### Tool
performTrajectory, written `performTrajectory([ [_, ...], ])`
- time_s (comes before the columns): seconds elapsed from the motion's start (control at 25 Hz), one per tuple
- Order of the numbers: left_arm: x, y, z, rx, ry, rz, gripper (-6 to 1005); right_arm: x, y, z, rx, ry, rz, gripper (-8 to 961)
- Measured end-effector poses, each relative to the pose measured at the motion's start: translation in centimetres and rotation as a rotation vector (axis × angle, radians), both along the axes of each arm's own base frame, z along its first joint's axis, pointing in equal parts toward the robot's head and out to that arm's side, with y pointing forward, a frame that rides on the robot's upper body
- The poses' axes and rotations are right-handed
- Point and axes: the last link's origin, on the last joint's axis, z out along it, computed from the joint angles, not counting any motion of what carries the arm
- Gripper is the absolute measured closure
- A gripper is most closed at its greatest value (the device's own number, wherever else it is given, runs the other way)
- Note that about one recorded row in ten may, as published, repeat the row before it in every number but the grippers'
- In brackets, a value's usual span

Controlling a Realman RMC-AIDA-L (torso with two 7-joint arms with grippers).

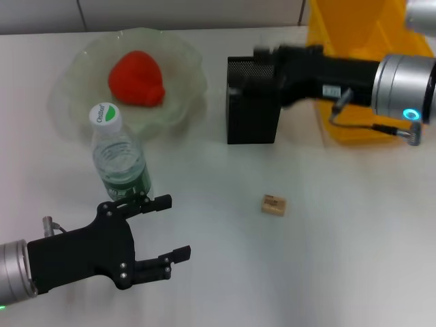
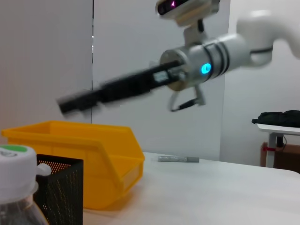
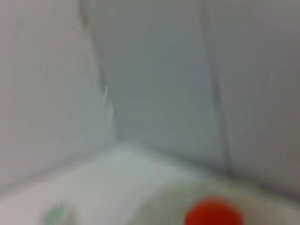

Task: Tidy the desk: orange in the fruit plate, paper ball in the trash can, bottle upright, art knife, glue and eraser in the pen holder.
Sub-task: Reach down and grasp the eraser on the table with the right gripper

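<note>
head view: the eraser (image 1: 273, 205) lies on the tabletop (image 1: 354, 225), below the pen holder (image 1: 252, 102) and right of the left end effector (image 1: 170, 228), which is spread and nearer. the right end effector (image 1: 262, 54) sits over the pen holder; cannot tell its state.

left wrist view: the bottle (image 2: 16, 187) stands upright just beside the pen holder.

right wrist view: the orange (image 3: 213, 213) on the fruit plate.

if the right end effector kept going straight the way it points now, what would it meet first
Probably the fruit plate holding the orange. The right end effector points across the top of the black pen holder toward them, though its height above the plate is unclear.
</note>
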Motion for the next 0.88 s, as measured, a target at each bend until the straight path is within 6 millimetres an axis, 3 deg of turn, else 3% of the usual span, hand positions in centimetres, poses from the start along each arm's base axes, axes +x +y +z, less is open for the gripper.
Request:
performTrajectory([
  [0.24,0.0,0.0,0.0,-0.003,-0.001,0.000,184,-1.1,-1.0,-0.1,-0.260,-0.428,-0.048,252],
  [0.36,0.0,0.0,0.0,-0.003,-0.001,0.000,184,-1.3,-0.6,-0.2,-0.300,-0.522,-0.058,253],
  [0.64,0.0,0.0,0.0,-0.002,-0.001,-0.001,184,-1.0,0.3,-2.4,-0.406,-0.622,-0.117,253],
  [0.88,0.1,0.1,0.0,-0.002,-0.001,-0.003,184,-0.6,0.0,-4.4,-0.462,-0.691,-0.106,253],
])
